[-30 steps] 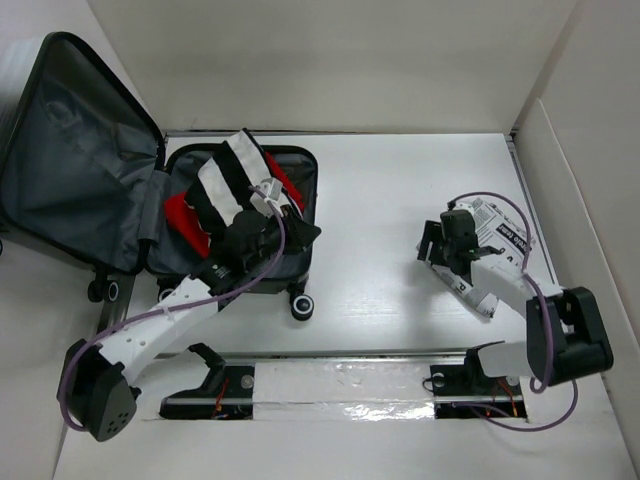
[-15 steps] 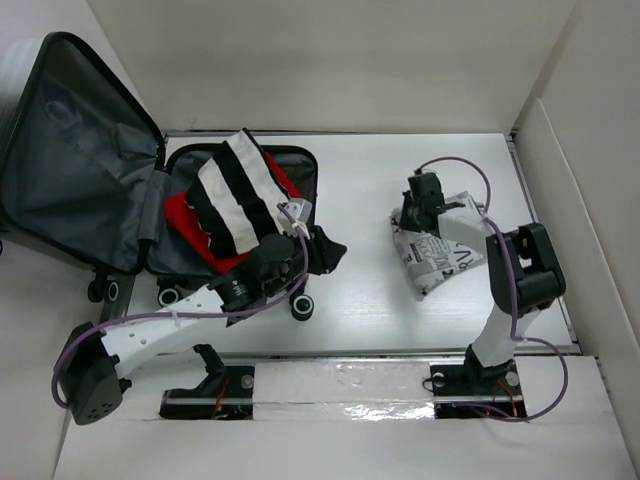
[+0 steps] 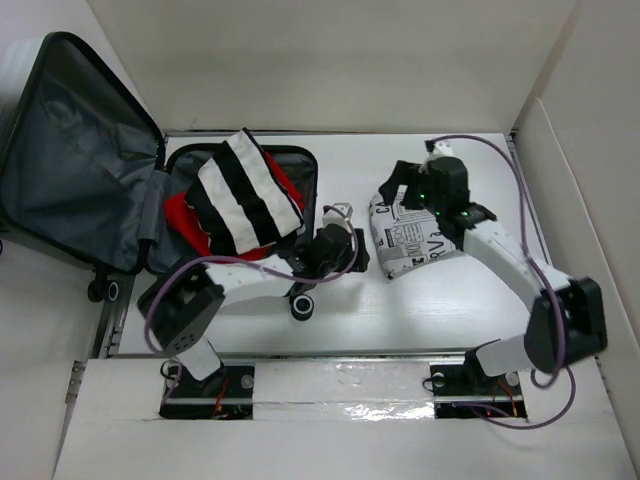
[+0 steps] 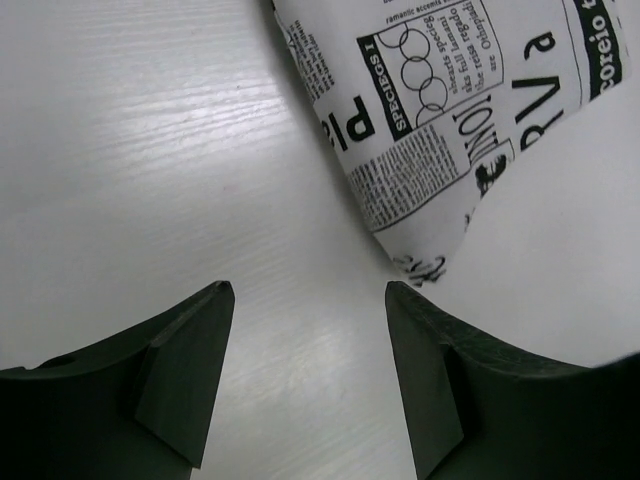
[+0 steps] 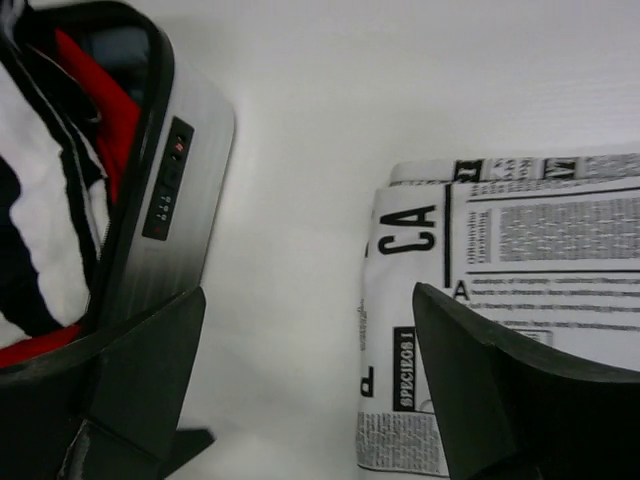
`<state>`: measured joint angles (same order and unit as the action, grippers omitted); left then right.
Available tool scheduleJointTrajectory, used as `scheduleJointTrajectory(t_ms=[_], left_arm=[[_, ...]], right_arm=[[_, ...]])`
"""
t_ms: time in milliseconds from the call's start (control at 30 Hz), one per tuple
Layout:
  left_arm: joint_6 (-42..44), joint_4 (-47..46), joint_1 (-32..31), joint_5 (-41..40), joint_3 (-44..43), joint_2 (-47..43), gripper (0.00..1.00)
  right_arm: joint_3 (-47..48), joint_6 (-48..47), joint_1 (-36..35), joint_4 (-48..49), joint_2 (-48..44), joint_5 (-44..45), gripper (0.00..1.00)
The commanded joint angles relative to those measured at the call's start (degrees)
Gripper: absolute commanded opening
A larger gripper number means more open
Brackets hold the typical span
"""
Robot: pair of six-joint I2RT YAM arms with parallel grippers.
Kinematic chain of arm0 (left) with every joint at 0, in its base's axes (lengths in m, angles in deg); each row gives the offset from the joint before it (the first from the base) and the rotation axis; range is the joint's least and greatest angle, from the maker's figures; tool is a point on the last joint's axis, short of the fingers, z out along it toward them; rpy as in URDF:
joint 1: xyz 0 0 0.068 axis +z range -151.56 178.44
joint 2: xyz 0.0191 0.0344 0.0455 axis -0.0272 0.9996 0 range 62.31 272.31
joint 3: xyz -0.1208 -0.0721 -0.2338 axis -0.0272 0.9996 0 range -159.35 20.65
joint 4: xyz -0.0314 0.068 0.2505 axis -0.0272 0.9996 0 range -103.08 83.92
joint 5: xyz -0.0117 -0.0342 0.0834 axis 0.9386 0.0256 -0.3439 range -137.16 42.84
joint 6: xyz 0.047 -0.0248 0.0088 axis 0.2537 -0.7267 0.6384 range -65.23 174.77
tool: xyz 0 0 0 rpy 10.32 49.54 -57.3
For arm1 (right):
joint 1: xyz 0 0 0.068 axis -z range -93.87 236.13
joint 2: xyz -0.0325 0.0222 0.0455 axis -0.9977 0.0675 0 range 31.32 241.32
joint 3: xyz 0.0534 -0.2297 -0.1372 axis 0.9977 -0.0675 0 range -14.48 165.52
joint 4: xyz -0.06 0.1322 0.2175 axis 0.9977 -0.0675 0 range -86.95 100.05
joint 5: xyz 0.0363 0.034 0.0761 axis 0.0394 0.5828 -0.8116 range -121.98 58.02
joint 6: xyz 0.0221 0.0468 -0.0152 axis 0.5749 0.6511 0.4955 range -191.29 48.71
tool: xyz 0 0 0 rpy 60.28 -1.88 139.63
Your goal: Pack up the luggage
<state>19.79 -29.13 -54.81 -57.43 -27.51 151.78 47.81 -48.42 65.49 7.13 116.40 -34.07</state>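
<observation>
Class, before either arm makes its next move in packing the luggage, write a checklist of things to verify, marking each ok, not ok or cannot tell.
1. Lid of the luggage open: ok.
2. Left gripper open and empty: ok.
3. Right gripper open and empty: ok.
4. Newsprint cloth on the table, near both grippers: ok.
5. Cloth centred between the left fingers: not ok, off to one side.
6. Room left over the striped garment and red garment: cannot tell.

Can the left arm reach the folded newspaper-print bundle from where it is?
Probably yes: the left claw is open, with only bare white table between it and the folded newspaper-print bundle just ahead.
</observation>
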Motion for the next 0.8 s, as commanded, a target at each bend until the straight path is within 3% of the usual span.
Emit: scheduleJointTrajectory(t_ms=[0, 233, 433, 567, 667, 700, 767], left_arm=[[-3.59, -0.23, -0.1, -1.78, -7.54, 6.31, 0.6], [-7.12, 1.55, 0.61, -1.59, -23.35, 23.53, 0.61], [-7.82, 11.21, 2.36, -3.72, -38.9, 36.0, 0.63], [-8.0, 13.68, 2.37, -5.2, -44.64, 41.21, 0.61], [-6.24, 14.82, 1.14, -6.7, -48.42, 43.15, 0.51], [-6.24, 14.65, 1.14, -6.18, -48.95, 43.5, 0.28], [-5.46, 13.08, 1.14, -5.04, -48.35, 43.25, 0.01]], right_arm=[[-8.19, -3.36, 1.48, 4.15, -10.7, 0.94, 0.88], [-22.27, -4.59, 1.48, 7.05, -28.64, 0.51, 0.88], [-23.61, -6.7, 0.96, 3.18, -35.84, -1.25, 0.9], [-23.7, -6.7, 0.96, 1.17, -39.27, -1.69, 0.9], [-23.7, -6.7, 0.96, 0.81, -41.74, -2.92, 0.9], [-23.52, -6.7, 0.96, 0.72, -42.27, -3.18, 0.9], [-23.35, -6.79, 0.96, 0.02, -43.41, -3.19, 0.89]])
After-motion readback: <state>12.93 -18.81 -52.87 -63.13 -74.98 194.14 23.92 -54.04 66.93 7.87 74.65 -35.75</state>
